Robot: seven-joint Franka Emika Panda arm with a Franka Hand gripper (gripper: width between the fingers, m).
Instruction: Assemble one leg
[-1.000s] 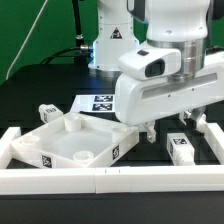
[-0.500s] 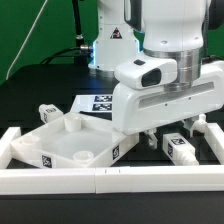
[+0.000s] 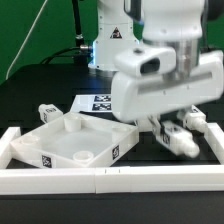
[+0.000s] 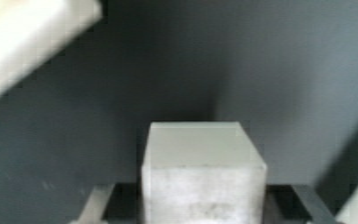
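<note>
My gripper (image 3: 168,130) is shut on a white table leg (image 3: 181,139) and holds it tilted just above the black table, at the exterior view's right. In the wrist view the leg (image 4: 202,168) fills the space between my gripper's (image 4: 204,208) two dark fingers (image 4: 108,203). The white square tabletop (image 3: 70,140) with marker tags lies at the exterior view's left, in front of the arm. The arm's large white body hides the table behind the leg.
A second white leg (image 3: 47,113) lies left of the tabletop, and another (image 3: 197,119) lies at the far right. The marker board (image 3: 100,102) lies behind the tabletop. A low white wall (image 3: 100,181) runs along the front and sides.
My gripper has dropped onto the leg and closed on it. The leg has moved from lying flat to a tilted, slightly raised pose.
</note>
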